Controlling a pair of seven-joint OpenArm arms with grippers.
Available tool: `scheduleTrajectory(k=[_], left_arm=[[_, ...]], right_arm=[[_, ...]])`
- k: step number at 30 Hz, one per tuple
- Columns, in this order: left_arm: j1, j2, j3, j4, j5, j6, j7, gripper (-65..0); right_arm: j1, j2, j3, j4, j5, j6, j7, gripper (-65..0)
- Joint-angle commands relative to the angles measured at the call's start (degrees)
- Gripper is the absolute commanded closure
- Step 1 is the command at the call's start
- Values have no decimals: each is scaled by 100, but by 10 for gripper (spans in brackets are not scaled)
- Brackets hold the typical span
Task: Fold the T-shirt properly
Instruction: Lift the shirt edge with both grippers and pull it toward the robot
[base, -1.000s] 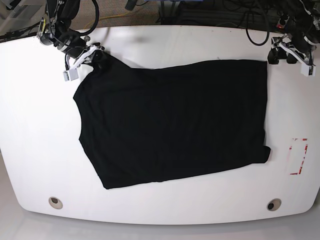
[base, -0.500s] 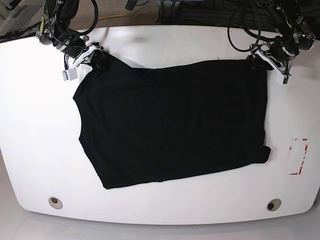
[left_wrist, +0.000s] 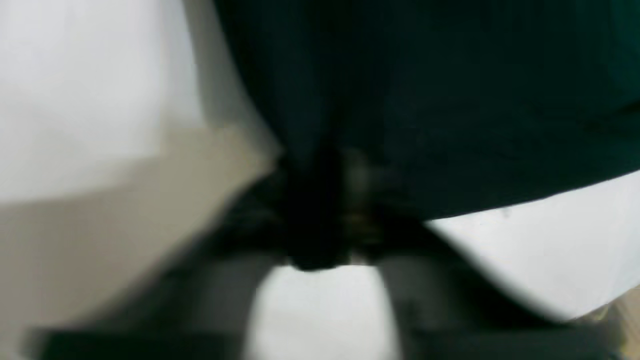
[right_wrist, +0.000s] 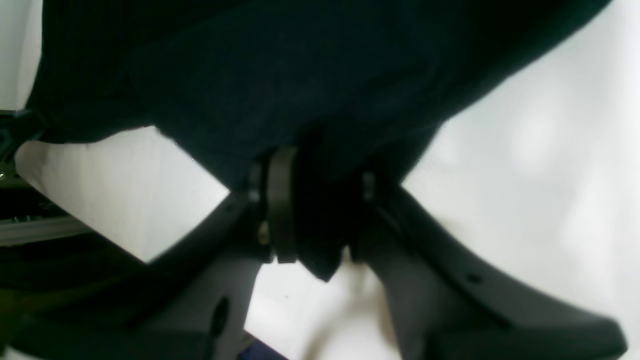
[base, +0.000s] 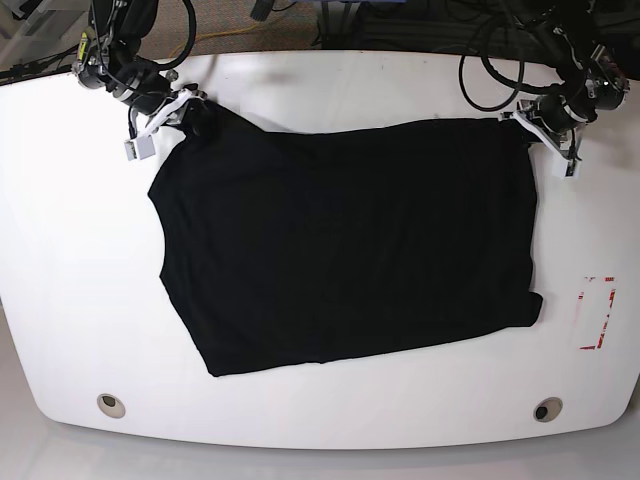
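Item: one black T-shirt (base: 345, 240), lying spread flat on the white counter (base: 70, 250), its long axis running side to side across the base view, its far edge toward the robot's two arms. No print is showing on the upper face. Right fingers (base: 186, 113), at the T-shirt's far corner on the base view's left: clenching a bunch of black cloth, which the right wrist view is showing pinched between the two fingers with a tongue of fabric hanging below them. Left fingers (base: 530, 128), at the T-shirt's opposite far corner on the base view's right: clamped together, and in the blurred left wrist view dark cloth is sitting where they meet, so they are judged to be gripping that corner. Relation governing the coming move: the whole body of the T-shirt is lying away from both sets of fingers, toward the counter's near edge, with one arm at each end of the far edge and neither nearer than the other. A red-striped marker (base: 598, 312) is lying just beyond the T-shirt's near corner on the base view's right.
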Motion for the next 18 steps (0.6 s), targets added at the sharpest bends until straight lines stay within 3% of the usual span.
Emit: scheduleTrajectory(k=[1,4,9,15,18], left_arm=[[-10,-39,162,65,412,10,118,0],[-10,-127,232,443,763,10,109,0],[25,-154,487,1252,1255,10,109,0],[-63,-171,909,2123,2266,10,109,0],[-256,-338,1313,2281,2653,10,109,0]], right_arm=[[8,73,27,138,158,26,88,-86],[17,73,27,138,166,26,97,0],[-97,73,44,446,166,26,97,0],[-238,56,370,1149,166,26,97,0],[-177,152,379,1360,166,17,97,0]])
